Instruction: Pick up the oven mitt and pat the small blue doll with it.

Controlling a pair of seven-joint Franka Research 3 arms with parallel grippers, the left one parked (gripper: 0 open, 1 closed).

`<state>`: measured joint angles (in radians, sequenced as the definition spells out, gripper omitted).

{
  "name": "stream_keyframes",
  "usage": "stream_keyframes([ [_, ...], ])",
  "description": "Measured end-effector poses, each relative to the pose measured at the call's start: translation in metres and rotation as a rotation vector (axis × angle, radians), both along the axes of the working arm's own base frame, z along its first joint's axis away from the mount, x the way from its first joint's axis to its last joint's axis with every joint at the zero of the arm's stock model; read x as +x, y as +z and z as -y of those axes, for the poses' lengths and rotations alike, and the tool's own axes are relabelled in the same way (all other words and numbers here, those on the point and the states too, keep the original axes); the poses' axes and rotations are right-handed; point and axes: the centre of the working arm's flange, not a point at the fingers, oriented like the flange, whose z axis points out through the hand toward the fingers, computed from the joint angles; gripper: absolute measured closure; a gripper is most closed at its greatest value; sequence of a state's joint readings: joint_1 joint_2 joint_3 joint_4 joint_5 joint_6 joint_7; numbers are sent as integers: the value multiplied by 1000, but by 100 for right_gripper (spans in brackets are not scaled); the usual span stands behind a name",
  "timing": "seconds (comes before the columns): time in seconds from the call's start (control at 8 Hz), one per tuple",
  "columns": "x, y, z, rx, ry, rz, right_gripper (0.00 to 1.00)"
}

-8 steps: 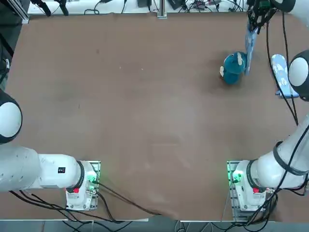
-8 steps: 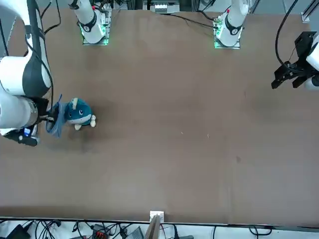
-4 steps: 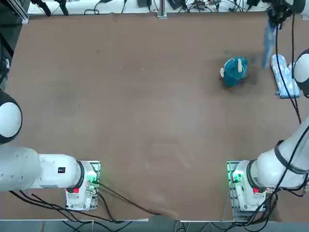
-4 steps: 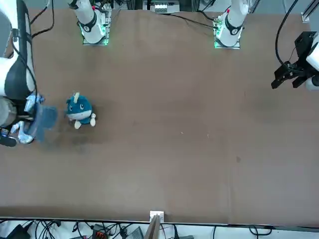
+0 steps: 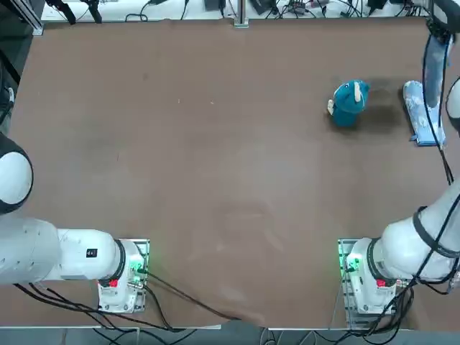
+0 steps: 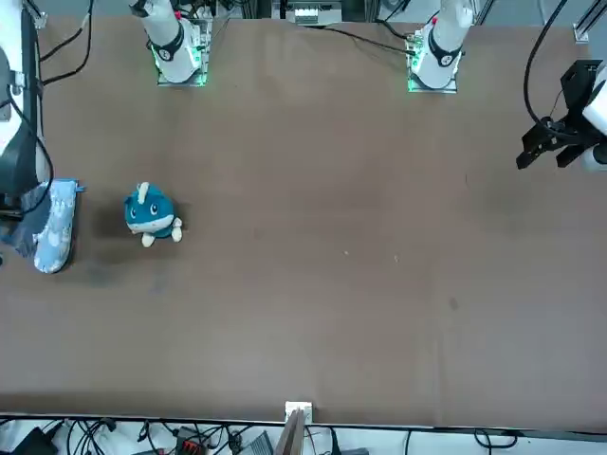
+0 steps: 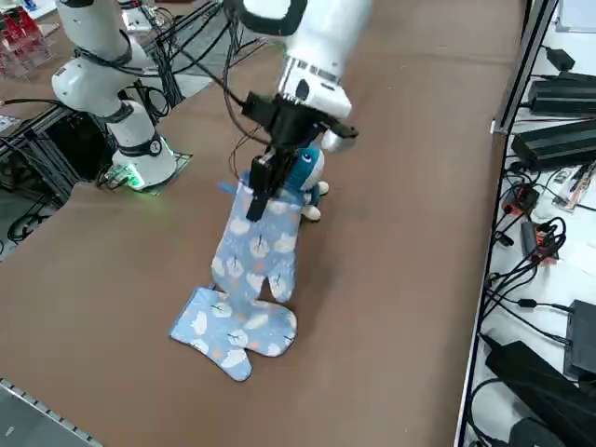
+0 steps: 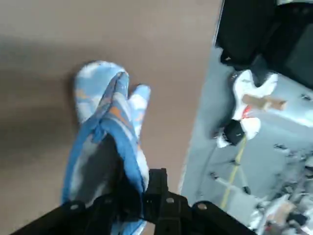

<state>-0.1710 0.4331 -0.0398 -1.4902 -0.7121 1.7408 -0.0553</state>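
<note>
The right gripper point(image 7: 264, 182) was pinching a mitt point(image 7: 253, 244) by its cuff, so the mitt hung down above a second mitt point(image 7: 231, 329) lying flat on the brown surface point(image 5: 215, 165). The doll point(image 5: 348, 103) stood upright on the surface at 9 o'clock from both mitts in the top view, apart from them.

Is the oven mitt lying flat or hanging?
Hanging: the shut right gripper pinches the oven mitt by its cuff above a second mitt.
</note>
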Motion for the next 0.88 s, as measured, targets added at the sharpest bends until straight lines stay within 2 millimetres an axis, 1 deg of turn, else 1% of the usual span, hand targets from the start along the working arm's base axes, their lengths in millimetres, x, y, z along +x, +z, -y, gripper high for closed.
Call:
stream_keyframes([
  [0.25, -21, -23, 45, -95, 101, 0, 96],
  [0.62, -45, -40, 108, -170, 227, 29, 96],
  [0.75, -52, -52, 126, -168, 248, 31, 96],
  [0.88, -57, -67, 138, -156, 254, 26, 96],
])
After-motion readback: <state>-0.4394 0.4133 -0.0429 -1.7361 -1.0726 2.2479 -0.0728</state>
